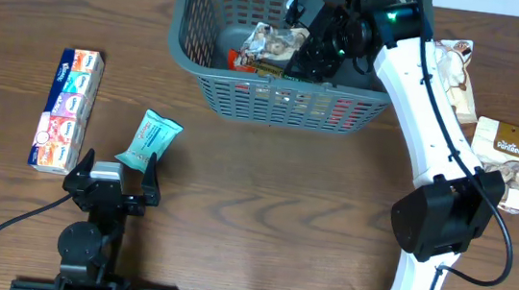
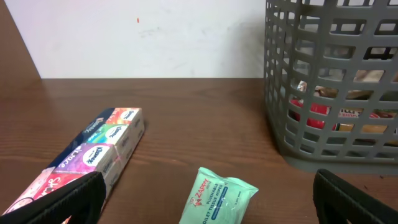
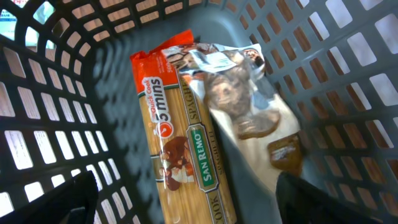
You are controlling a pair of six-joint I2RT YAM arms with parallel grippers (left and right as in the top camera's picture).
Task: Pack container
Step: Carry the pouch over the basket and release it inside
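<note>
Overhead, the right arm [image 1: 429, 95] hides part of the container [image 1: 278, 104], far-middle on the worktop [image 1: 264, 194], its far rim cut off by the frame. Inside lie a spaghetti pack [image 3: 180, 155] and, touching it, a blurred snack bag [image 3: 249, 106]; the right tool [image 3: 186, 186] hangs above them, wide and empty. Nearer, the left tool [image 1: 118, 164] gapes wide, holding nothing.

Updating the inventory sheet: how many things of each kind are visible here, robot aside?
Basket: 1
Spaghetti pack: 1
Snack bags: 3, perhaps a fourth beneath the rightmost
Tissue multipack: 1
Wipes pack: 1
Total: 7 certain
</note>
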